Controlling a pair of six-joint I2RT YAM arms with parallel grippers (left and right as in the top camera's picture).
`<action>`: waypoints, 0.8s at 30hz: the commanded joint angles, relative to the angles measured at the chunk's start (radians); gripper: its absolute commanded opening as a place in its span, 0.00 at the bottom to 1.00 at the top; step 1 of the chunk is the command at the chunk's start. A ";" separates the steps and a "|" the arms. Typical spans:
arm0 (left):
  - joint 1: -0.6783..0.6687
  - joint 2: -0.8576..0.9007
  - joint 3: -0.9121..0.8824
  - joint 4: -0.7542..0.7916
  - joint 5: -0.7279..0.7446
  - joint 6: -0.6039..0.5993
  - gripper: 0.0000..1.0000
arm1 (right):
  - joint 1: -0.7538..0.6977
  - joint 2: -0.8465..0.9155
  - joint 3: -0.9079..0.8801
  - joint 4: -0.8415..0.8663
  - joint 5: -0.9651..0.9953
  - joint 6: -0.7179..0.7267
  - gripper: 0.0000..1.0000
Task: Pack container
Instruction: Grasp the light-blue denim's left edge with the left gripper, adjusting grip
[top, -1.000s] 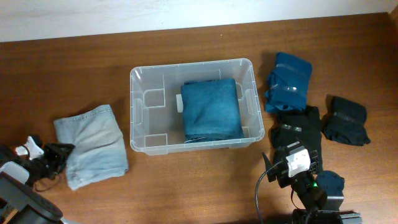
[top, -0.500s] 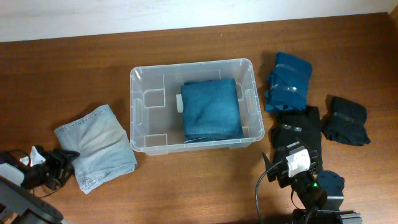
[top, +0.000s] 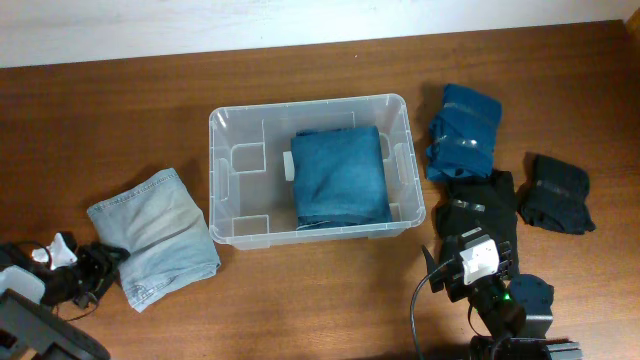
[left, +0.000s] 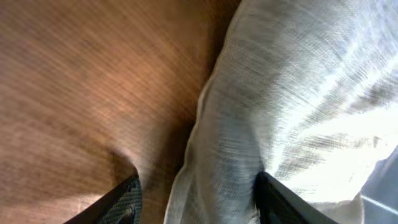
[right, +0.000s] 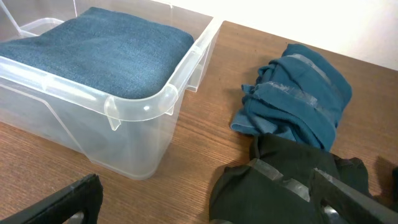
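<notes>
The clear plastic container (top: 228, 170) stands mid-table, with dark blue folded jeans (top: 340, 178) in its right half; both also show in the right wrist view, the container (right: 140, 109) and the jeans (right: 106, 50). Folded light blue jeans (top: 155, 232) lie left of it. My left gripper (top: 98, 270) is at their lower left edge. In the left wrist view its fingers (left: 199, 202) are open, with the edge of the light jeans (left: 298, 106) between them. My right gripper (top: 472, 246) is open and empty (right: 211, 205) over the near edge of a black garment (right: 292, 180).
A blue garment (top: 465, 128), the black garment (top: 480, 203) and a dark navy one (top: 558, 194) lie right of the container. The blue one also shows in the right wrist view (right: 298, 93). A pale wall runs along the table's far edge.
The light blue jeans have shifted right and turned a little. My left gripper has moved slightly toward the table's front edge. The right arm has not moved.
</notes>
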 joint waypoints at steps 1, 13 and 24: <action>-0.025 0.080 -0.114 0.086 -0.073 0.121 0.61 | 0.006 -0.001 -0.006 -0.001 -0.012 0.011 0.98; -0.026 0.079 -0.195 0.218 0.016 0.148 0.67 | 0.006 -0.001 -0.006 -0.001 -0.012 0.011 0.98; -0.026 0.080 -0.195 0.209 0.092 0.154 0.67 | 0.006 -0.001 -0.006 -0.001 -0.012 0.011 0.98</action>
